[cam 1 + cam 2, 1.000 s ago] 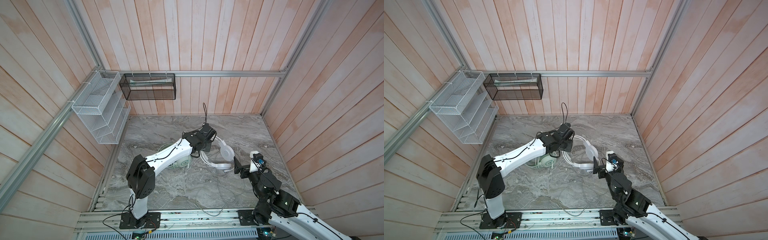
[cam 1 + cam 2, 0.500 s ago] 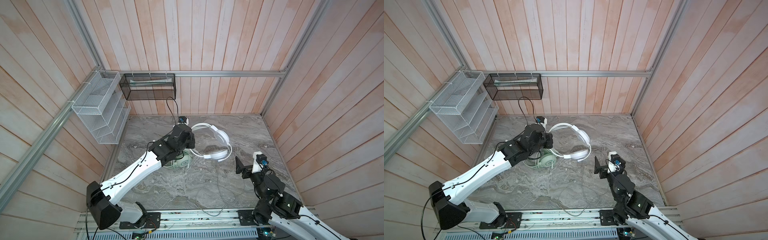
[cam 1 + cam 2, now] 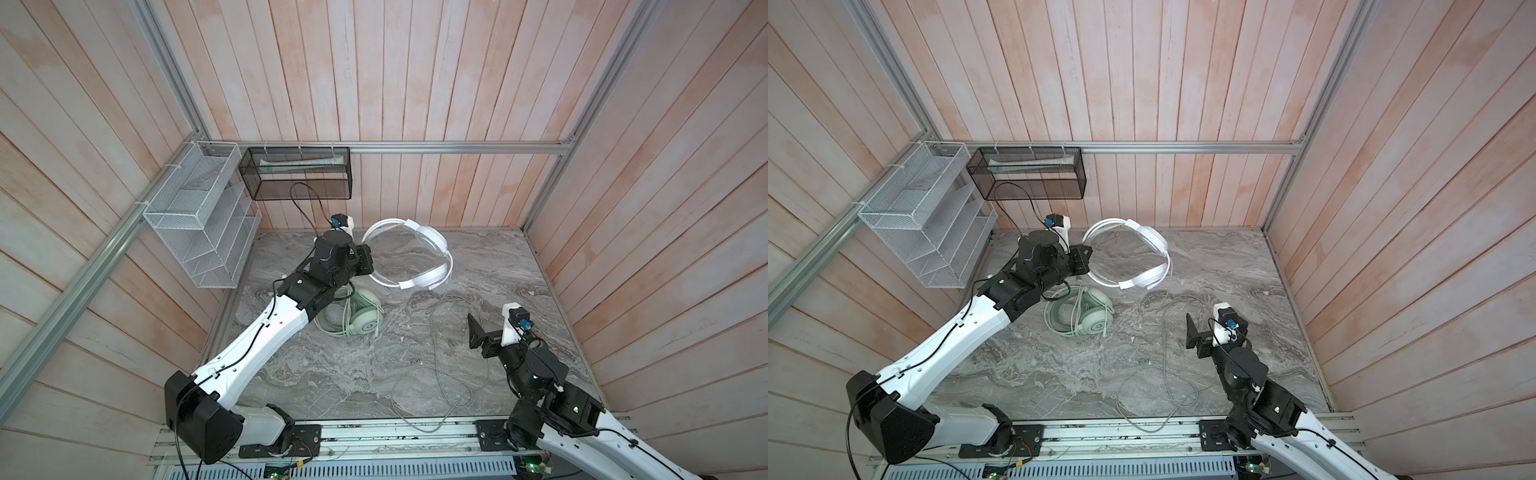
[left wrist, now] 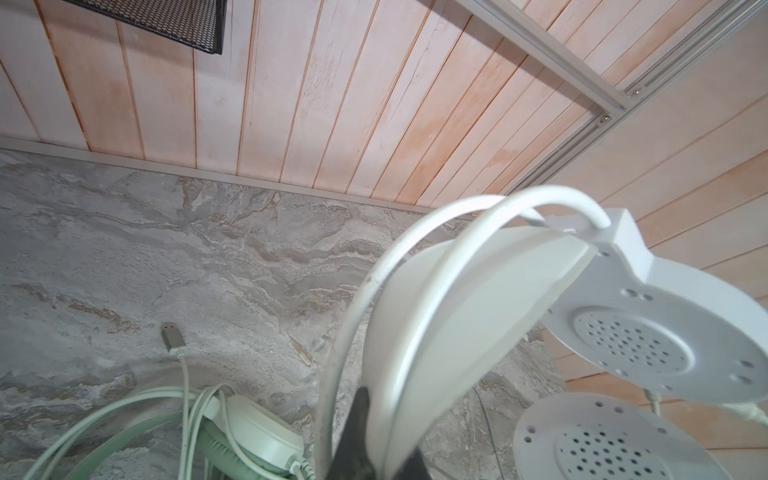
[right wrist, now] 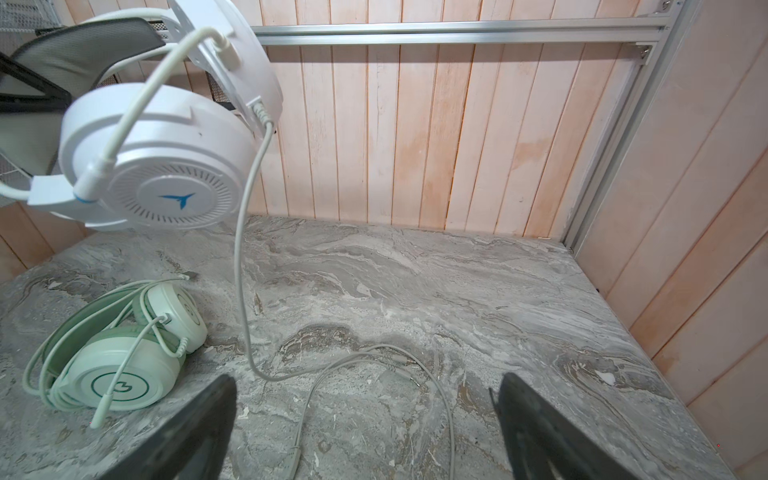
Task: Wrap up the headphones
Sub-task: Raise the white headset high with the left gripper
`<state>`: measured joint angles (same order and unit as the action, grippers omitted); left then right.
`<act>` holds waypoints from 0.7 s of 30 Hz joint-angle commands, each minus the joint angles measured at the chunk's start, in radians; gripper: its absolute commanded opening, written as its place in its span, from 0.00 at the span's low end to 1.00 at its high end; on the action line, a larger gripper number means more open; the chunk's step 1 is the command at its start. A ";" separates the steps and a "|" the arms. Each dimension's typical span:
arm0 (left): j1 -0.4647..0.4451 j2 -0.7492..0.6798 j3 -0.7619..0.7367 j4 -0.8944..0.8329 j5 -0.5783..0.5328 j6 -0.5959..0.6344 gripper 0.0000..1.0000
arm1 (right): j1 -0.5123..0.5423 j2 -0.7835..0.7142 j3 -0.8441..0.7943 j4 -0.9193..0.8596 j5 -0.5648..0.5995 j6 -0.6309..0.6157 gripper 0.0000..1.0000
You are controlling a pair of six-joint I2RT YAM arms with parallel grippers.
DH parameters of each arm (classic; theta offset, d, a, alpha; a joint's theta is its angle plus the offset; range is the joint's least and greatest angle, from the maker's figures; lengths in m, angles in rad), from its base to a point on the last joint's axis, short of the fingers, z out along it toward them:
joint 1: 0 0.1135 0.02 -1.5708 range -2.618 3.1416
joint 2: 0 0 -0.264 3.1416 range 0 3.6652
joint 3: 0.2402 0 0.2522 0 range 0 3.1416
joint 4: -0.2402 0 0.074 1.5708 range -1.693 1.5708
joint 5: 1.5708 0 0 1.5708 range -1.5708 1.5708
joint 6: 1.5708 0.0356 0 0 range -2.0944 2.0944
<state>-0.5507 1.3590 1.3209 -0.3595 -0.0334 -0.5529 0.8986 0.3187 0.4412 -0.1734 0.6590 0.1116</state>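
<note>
- Grip: my left gripper (image 3: 367,263) is clamped on the thin headband of the white headset (image 3: 424,245), holding it in the air just behind the mint-green headset (image 3: 362,322).
- Its cord (image 3: 436,361) hangs down and sprawls loose across the table (image 3: 498,270), near the mint-green headset.
- My right gripper (image 5: 365,395) hovers over that slack with jaws wide apart and empty.
- I judge the mint-green headset already wound. Next, the right gripper must catch the cord and loop it round the band.

Left hand (image 3: 367,261) raised white headset (image 3: 430,239) rearward; right hand (image 3: 478,332) stayed in place.
</note>
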 commanded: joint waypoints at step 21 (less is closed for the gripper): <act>0.208 -0.171 -0.223 0.217 0.323 -0.285 0.00 | -0.003 0.138 -0.073 0.370 -0.252 0.104 1.00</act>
<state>-0.3908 1.2072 1.1252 -0.2596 0.1825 -0.7296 0.8986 0.4500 0.3954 0.0288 0.4778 0.2169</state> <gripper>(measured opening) 0.087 0.996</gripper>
